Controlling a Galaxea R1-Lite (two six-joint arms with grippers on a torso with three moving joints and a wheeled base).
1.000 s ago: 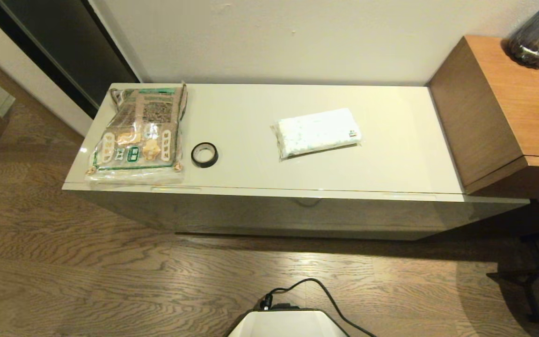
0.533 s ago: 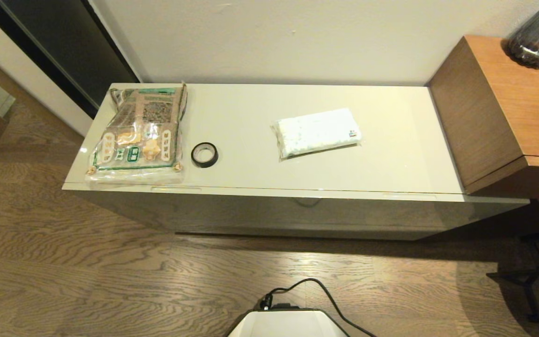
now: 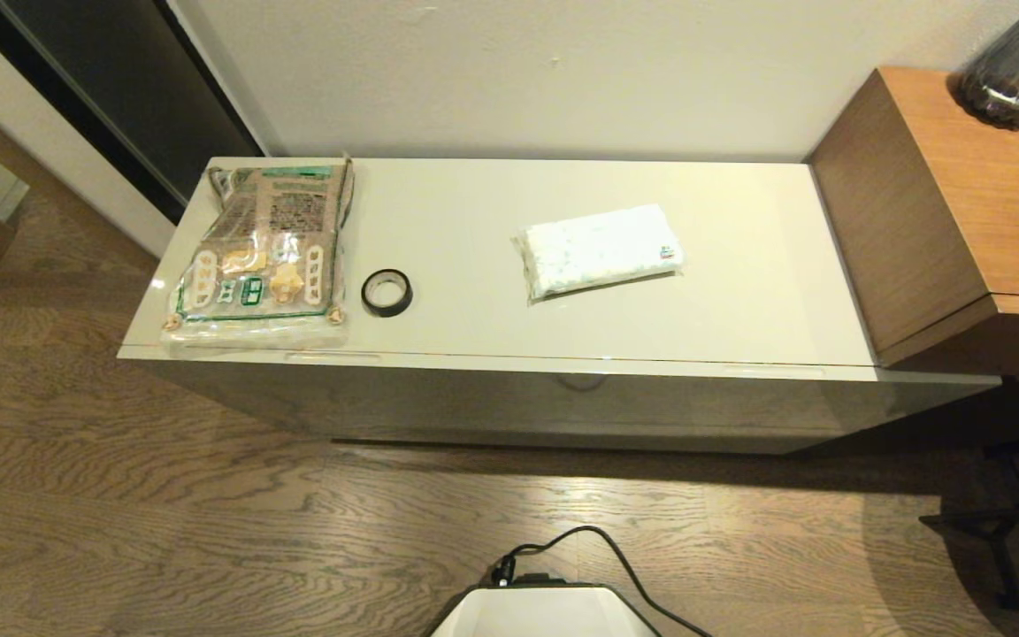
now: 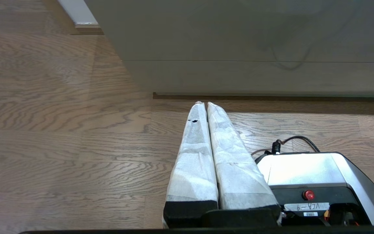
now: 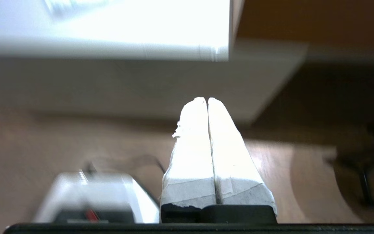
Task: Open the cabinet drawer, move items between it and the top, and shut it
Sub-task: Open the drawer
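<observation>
Nearest to the cabinet's front, low above the wooden floor [image 3: 209, 531], the left arm is parked beside the robot base [image 3: 545, 612], while the right arm is moving up. The left gripper [image 4: 203, 103] has its fingers pressed together and holds nothing; it points at the lower edge of the cabinet. The right gripper [image 5: 205, 99] is also closed and empty, aimed toward the cabinet's right end.

The cabinet drawer [image 3: 509, 402] is fully pushed in, its flat glossy front flush under the slab. I see no handle, so I think the hold must be at the upper edge of the front, near its middle, and the smooth surface may slip.

On the top [image 3: 739, 292] lie three items. The brown-and-green packet [image 3: 266, 252] is at the left end, touching the front edge; it looks flat and crinkly, best taken by an edge. Just beside it sits the black tape roll [image 3: 386, 292], small, stiff and light. Well apart, right of the middle, is the white soft pack [image 3: 600, 250], which should yield under a pinch.
</observation>
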